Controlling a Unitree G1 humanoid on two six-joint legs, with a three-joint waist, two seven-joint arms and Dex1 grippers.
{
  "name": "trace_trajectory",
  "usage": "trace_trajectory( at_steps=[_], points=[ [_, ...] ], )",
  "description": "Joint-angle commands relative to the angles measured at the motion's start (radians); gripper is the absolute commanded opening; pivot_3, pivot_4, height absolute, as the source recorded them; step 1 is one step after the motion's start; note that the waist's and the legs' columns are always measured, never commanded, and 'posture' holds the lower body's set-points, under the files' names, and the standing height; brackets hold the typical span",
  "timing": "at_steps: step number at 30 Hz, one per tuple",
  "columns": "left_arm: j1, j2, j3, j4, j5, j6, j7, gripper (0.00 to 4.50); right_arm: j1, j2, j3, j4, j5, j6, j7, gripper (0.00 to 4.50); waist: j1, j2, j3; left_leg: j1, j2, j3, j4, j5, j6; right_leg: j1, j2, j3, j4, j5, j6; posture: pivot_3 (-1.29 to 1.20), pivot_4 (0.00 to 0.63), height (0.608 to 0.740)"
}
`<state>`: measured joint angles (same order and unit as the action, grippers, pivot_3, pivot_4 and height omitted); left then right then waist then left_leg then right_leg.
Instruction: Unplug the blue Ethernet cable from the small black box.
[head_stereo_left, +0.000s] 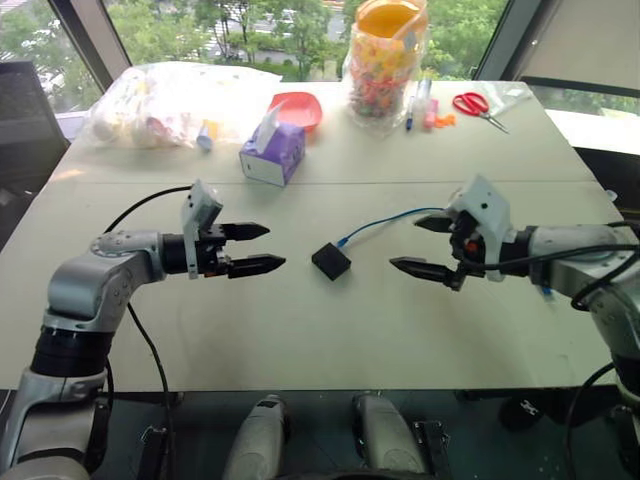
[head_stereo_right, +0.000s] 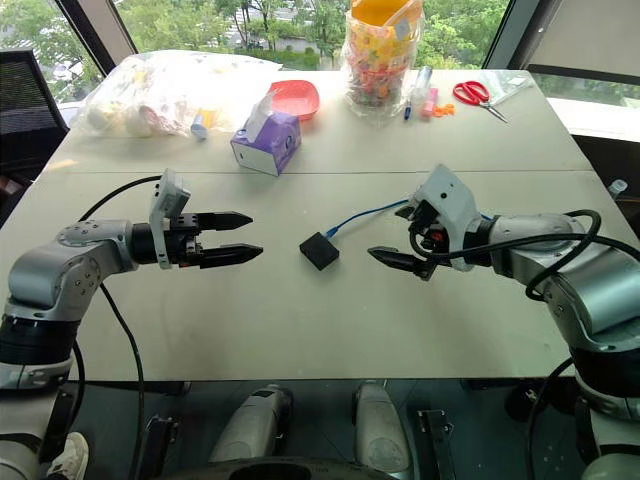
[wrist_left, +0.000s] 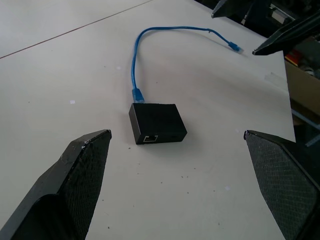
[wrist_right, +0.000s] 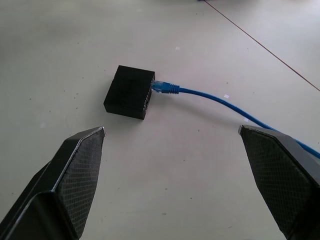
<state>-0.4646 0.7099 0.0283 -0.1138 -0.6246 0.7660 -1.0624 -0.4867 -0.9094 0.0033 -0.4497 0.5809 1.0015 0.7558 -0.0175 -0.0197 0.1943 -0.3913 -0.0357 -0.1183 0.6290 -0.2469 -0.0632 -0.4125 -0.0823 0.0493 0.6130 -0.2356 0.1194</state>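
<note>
The left pincer (head_stereo_left: 262, 248) and right pincer (head_stereo_left: 423, 246) hung wide apart and empty above the bench (head_stereo_left: 300, 330), facing each other. Between them lay the box (head_stereo_left: 331, 262), clear of both, with the cable (head_stereo_left: 385, 220) plugged into its side and trailing toward the right pincer.

The two head views look forward and down from above the near edge of the bench (head_stereo_left: 330, 340), taking in its whole top out to the windows; they share almost the same scene, slightly offset sideways. Each wrist view sits low and close, looking along its own tool's fingers at the small black box (wrist_left: 157, 123) from opposite sides. All four views share the box and the blue Ethernet cable (wrist_right: 210, 97) plugged into it.
</note>
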Motion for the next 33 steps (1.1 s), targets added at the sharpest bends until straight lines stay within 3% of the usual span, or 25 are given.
trace_trajectory(
  at_steps=[1, 8, 19, 33],
  points=[
    [-0.001, 0.014, 0.032, -0.028, -0.018, -0.001, 0.0, 4.44, -0.071, -0.001, 0.072, 0.076, -0.074, -0.091, 0.049, 4.5, 0.0, 0.0, 0.0, 0.0, 0.0, 0.0, 0.0, 0.0, 0.0, 0.0, 0.0, 0.0, 0.0, 0.0, 0.0, 0.0, 0.15, 0.74],
    [-0.018, 0.011, 0.03, -0.016, -0.002, -0.019, 0.002, 4.44, -0.276, 0.065, 0.307, 0.381, -0.299, -0.33, 0.191, 4.5, -0.005, 0.0, 0.0, 0.0, 0.0, 0.0, 0.0, 0.0, 0.0, -0.001, 0.0, 0.0, 0.001, 0.001, 0.002, 0.0, 0.15, 0.74],
    [0.012, 0.022, 0.038, -0.033, 0.021, -0.066, 0.014, 4.44, -0.525, 0.33, 0.496, 0.929, -0.585, -0.704, 0.306, 4.5, -0.007, 0.0, 0.0, -0.001, 0.0, 0.0, -0.001, 0.0, 0.0, -0.002, 0.0, 0.0, 0.001, 0.003, 0.004, 0.0, 0.15, 0.74],
    [0.049, 0.025, 0.053, -0.081, 0.024, -0.079, 0.056, 4.44, -0.627, 0.56, 0.508, 1.253, -0.745, -0.921, 0.341, 4.5, -0.044, 0.0, 0.0, 0.0, 0.0, 0.0, -0.001, 0.001, -0.002, -0.006, 0.001, 0.001, 0.01, 0.003, 0.004, 0.0, 0.15, 0.74]
  ],
)
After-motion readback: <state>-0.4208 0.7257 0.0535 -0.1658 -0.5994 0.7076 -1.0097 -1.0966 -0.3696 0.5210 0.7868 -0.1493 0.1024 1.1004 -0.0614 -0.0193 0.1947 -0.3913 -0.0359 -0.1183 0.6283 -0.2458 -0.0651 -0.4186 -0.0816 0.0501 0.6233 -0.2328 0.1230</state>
